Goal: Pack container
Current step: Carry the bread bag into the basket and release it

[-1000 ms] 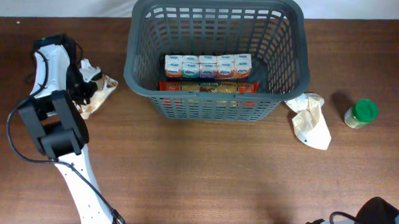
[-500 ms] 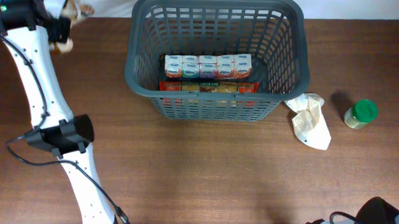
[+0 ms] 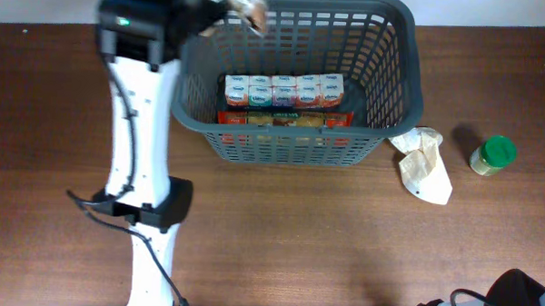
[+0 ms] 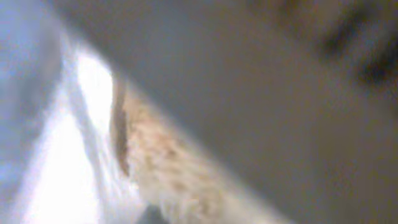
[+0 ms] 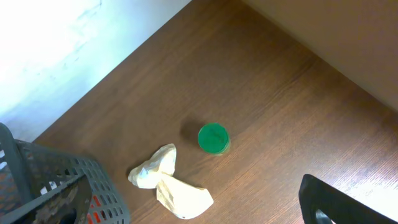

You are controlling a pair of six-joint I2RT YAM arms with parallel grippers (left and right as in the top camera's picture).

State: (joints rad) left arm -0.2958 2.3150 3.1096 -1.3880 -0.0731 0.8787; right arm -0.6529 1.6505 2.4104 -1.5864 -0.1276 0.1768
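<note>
The dark grey basket (image 3: pixel 180 88) stands at the back middle of the table; its corner shows in the right wrist view (image 5: pixel 62 180). It holds a row of small white packs (image 3: pixel 284 89) and a red packet (image 3: pixel 283 119). My left gripper (image 3: pixel 221 6) is above the basket's back left corner, shut on a crumpled white and tan bag (image 3: pixel 248 1). The left wrist view is blurred and shows that bag (image 4: pixel 161 168) close up. Of my right gripper only a dark part (image 5: pixel 323 202) shows; its jaws are out of frame.
A second crumpled white bag (image 3: pixel 424 163) lies on the table right of the basket, also in the right wrist view (image 5: pixel 168 183). A small green-lidded jar (image 3: pixel 492 154) stands further right, also in the right wrist view (image 5: pixel 213 137). The right arm's raised wrist is at the front right corner.
My left arm lifted the crumpled bag from the table left of the basket, swung back and then right. It now holds the bag over the basket's back left corner.
</note>
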